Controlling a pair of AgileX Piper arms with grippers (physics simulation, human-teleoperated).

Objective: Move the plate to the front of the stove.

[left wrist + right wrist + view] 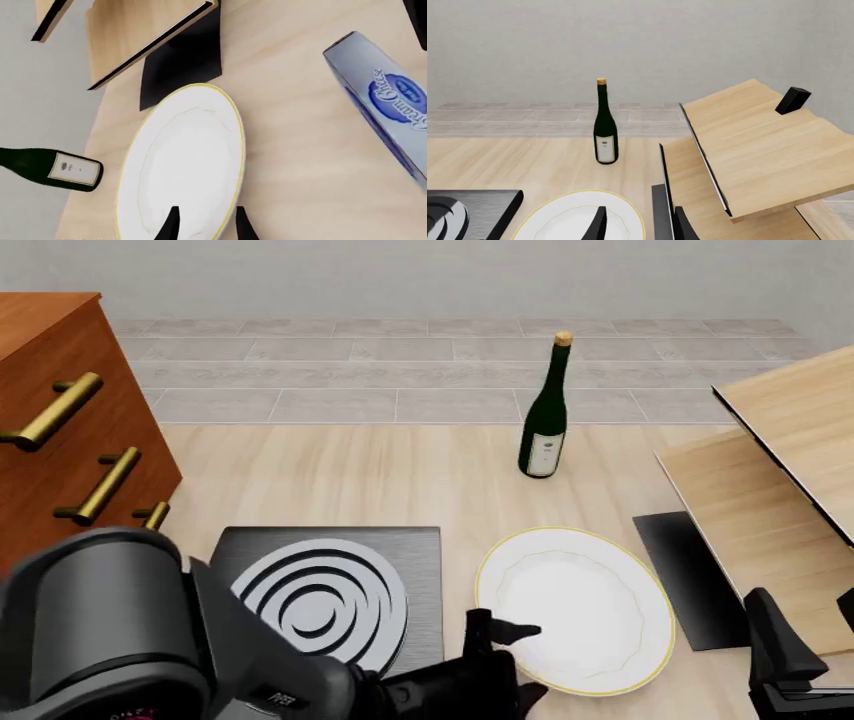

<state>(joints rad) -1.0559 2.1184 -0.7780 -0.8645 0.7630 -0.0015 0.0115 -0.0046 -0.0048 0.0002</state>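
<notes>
The white plate (581, 605) with a thin gold rim lies flat on the table just right of the stove (327, 595), a black slab with a ringed silver burner. My left gripper (511, 658) is at the plate's near-left rim. In the left wrist view its fingers (172, 225) stand apart across the rim of the plate (183, 165), one over the plate and one outside it, so the left gripper (207, 222) is open. My right gripper (811, 635) hangs open at the near right, holding nothing; its wrist view shows the plate (570, 217) and a corner of the stove (467, 210).
A green wine bottle (543, 420) stands behind the plate. A plain black mat (687, 580) lies right of the plate, under tilted wooden shelves (774, 470). A wooden drawer cabinet (60, 430) stands at the left. A blue cream cheese box (383, 102) shows in the left wrist view.
</notes>
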